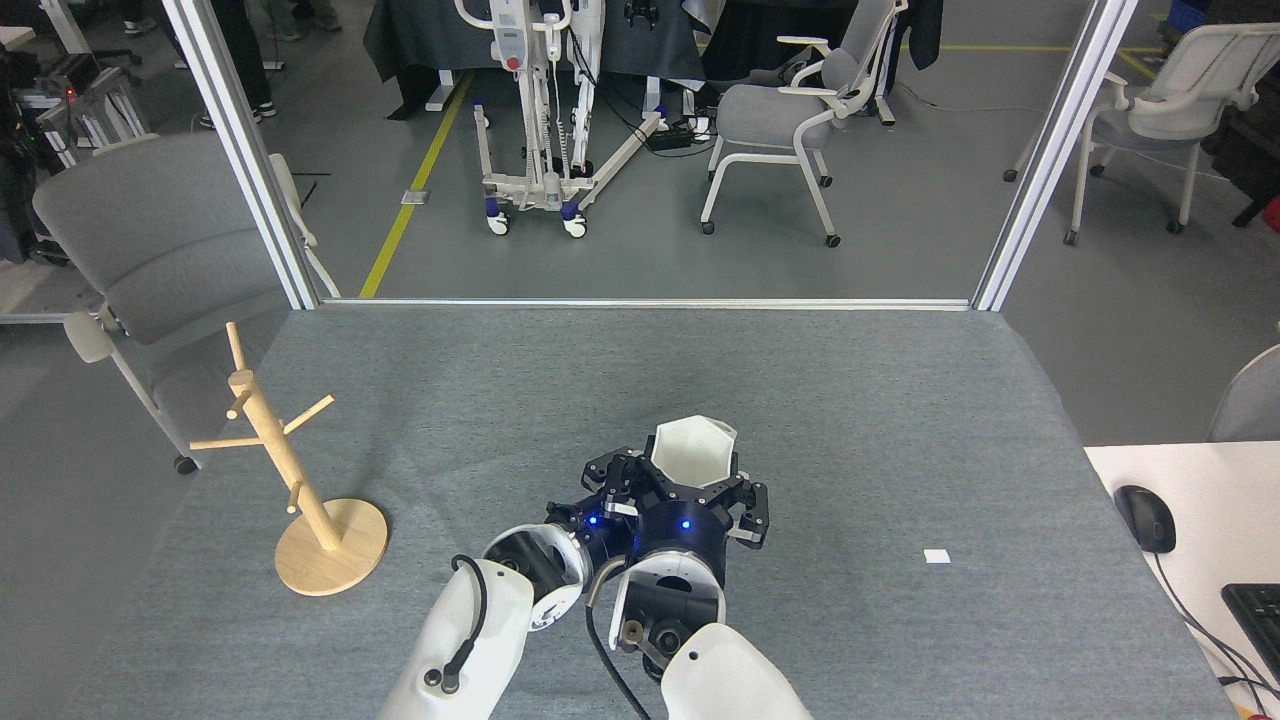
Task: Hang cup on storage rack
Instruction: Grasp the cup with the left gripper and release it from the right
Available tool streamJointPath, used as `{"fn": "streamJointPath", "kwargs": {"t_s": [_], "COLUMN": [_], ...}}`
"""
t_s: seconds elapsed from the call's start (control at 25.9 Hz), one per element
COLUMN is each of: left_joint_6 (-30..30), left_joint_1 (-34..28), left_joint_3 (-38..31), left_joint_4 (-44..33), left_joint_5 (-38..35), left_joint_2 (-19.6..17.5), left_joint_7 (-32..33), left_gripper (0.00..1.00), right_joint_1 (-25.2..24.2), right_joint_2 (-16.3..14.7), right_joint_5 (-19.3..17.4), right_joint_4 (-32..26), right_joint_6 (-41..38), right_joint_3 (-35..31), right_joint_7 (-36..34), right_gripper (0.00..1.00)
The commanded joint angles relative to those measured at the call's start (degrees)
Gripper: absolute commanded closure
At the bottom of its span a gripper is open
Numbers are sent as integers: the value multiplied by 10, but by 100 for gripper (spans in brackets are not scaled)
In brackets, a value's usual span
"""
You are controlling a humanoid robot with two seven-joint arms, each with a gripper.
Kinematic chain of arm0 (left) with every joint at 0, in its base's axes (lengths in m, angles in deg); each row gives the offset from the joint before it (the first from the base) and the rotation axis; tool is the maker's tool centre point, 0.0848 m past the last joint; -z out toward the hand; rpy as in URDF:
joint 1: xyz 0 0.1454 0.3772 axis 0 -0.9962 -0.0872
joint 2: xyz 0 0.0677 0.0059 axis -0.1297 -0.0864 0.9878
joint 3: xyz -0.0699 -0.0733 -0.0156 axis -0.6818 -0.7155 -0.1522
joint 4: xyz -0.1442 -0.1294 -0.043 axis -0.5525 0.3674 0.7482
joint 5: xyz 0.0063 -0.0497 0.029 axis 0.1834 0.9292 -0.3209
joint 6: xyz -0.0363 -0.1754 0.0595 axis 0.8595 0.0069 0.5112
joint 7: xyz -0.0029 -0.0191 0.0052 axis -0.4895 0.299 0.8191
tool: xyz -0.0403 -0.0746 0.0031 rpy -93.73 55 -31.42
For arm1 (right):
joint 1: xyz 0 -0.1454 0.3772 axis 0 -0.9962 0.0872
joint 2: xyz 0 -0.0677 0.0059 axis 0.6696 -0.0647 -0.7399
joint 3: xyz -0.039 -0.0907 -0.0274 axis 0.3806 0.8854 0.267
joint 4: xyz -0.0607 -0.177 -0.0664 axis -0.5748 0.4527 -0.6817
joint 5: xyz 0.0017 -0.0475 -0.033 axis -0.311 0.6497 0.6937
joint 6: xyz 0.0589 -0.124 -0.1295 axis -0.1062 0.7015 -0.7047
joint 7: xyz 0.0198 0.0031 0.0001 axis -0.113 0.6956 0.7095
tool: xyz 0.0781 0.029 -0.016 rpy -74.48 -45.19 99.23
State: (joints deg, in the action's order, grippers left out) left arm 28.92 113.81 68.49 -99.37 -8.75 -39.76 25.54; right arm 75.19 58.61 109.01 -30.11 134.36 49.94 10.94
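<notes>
The cup [694, 451] is up off the grey table [900, 400], mouth facing up, gripped by the right gripper [697, 485], whose jaws look clamped on its lower sides. So the pickup part looks done, I'd say. The left gripper [612, 478] is tucked in right beside it on the left, touching or nearly so, but it's dark and half hidden behind the other one, so I honestly can't tell if its jaws are apart or together, or whether it's got any hold on the cup.

What's left is basically the whole hanging bit. The storage rack [290, 470] sits well apart over at the left side of the table, pegs all bare. Can't see the cup's handle from here either, so no idea which way it faces. My guess: a handoff is in progress, then carry left and hook the handle over a peg.
</notes>
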Motion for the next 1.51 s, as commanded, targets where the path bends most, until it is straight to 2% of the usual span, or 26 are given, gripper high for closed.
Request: {"fn": "streamJointPath", "kwargs": {"t_s": [0.0,0.23,0.31,0.43,0.46,0.54,0.58,0.73,0.97,1.12,1.2,1.28,1.39,1.47], "left_joint_6": [4,2,1,-1,-1,-1,-1,5,5,7,8,9,12,7], "left_joint_1": [-1,-1,-1,1,1,0,-1,-1,-2,-20,-44,-74,-145,-197], "left_joint_3": [-2,-2,-2,-2,-2,-3,-4,-32,-36,-37,-43,-61,-82,-100], "left_joint_4": [-3,-1,1,3,4,7,7,8,9,9,-11,-45,-122,-171], "left_joint_5": [1,1,1,0,1,1,1,1,1,1,2,2,1,1], "left_joint_2": [0,0,0,-1,-1,-2,-4,-8,-16,-24,-42,-57,-79,-91], "left_joint_7": [15,18,18,25,29,33,34,34,34,33,33,33,33,33], "left_gripper": [100,100,100,100,100,100,100,100,100,100,100,100,100,100], "right_joint_1": [1,-1,-1,0,0,1,2,1,-7,-7,-11,-26,-57,-75], "right_joint_2": [0,0,1,-1,-1,-1,-1,-1,3,2,3,2,-13,-43], "right_joint_5": [0,-1,1,2,2,3,3,2,-2,-3,-3,-3,0,0], "right_joint_4": [0,0,0,1,2,2,2,2,1,-5,-5,-5,-6,-5], "right_joint_6": [-40,-41,-41,-41,-39,-37,-38,-39,-40,-43,-58,-112,-273,-377], "right_joint_3": [31,31,31,31,31,30,30,30,22,6,-45,-117,-253,-343], "right_joint_7": [0,1,0,-4,-5,-5,-6,-37,-198,-246,-273,-297,-309,-309], "right_gripper": [100,99,93,65,50,4,1,1,1,1,1,0,0,0]}}
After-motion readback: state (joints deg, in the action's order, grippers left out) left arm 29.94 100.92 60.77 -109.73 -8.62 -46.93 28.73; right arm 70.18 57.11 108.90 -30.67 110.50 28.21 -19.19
